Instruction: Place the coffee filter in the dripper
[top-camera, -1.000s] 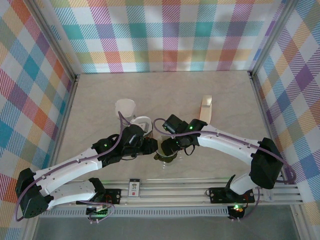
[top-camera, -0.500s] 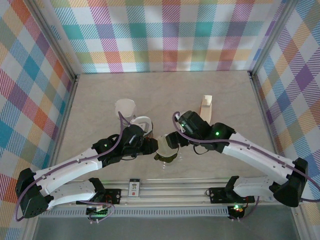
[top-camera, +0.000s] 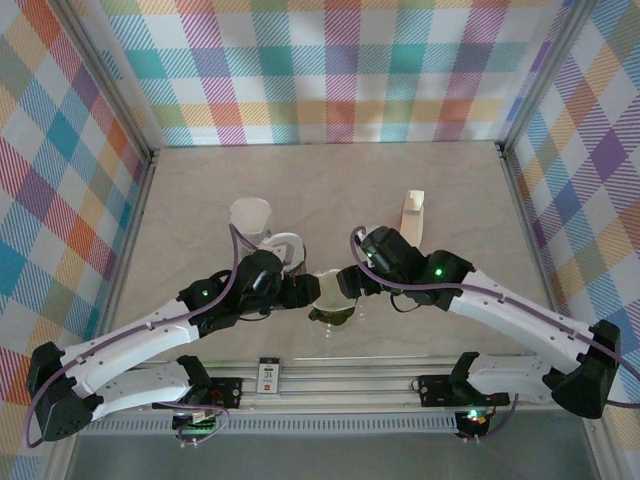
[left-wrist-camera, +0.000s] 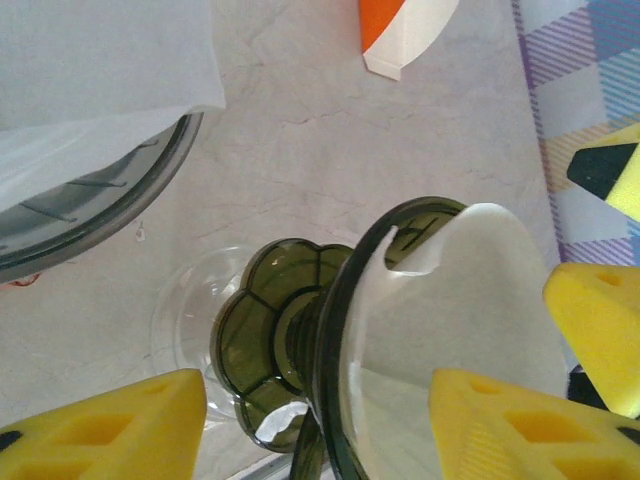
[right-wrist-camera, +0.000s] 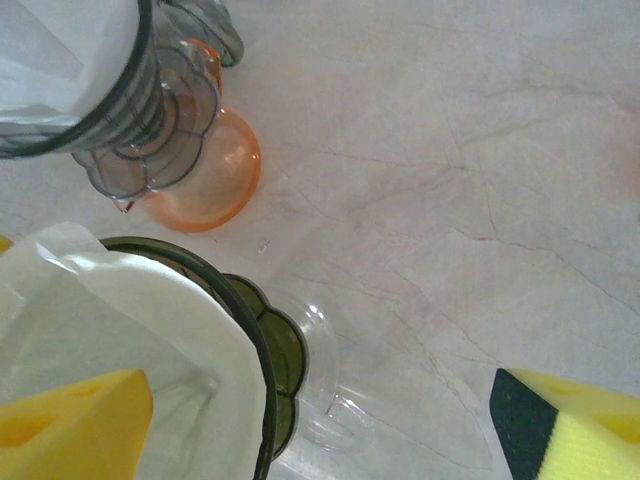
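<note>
Coffee filter (left-wrist-camera: 470, 290) (right-wrist-camera: 120, 310) (top-camera: 328, 293), a white paper cone: seated inside the dark green dripper (left-wrist-camera: 262, 335) (right-wrist-camera: 283, 350) (top-camera: 332, 313), mouth open, upper edge standing proud of the rim on one side. Lines the dripper wall down toward the bottom in the right wrist view. From above, reads as a pale patch ringed by the green lip, near the front middle of the bench (top-camera: 350, 190) (left-wrist-camera: 350, 150).

Dripper perched on a clear glass server (left-wrist-camera: 175, 320) (right-wrist-camera: 335, 400), scalloped green foot over its mouth. Server upright on the marbled bench.

Left gripper (left-wrist-camera: 315, 400) (top-camera: 303, 293): spread wide, yellow pads (left-wrist-camera: 110, 430) on either side of the dripper, clamped on nothing. Cannot tell whether either pad touches the rim. Sits at the dripper's left in the top view.

Right gripper (right-wrist-camera: 320, 400) (top-camera: 350, 283): also spread wide, holding nothing. One yellow pad (right-wrist-camera: 70, 425) in front of the filter's mouth, the other well off to the side above bare bench. Sits at the dripper's right in the top view, facing the left gripper across it.

Just behind and to the left: a grey dripper (right-wrist-camera: 140, 140) (top-camera: 285, 245) with its own white filter (right-wrist-camera: 50, 50), on an orange-tinted server (right-wrist-camera: 215, 175). Near the green dripper but apart from it.

Farther back on the right: an orange-and-white object (left-wrist-camera: 400, 25) (top-camera: 412, 212), too small to name, well apart from both drippers.
</note>
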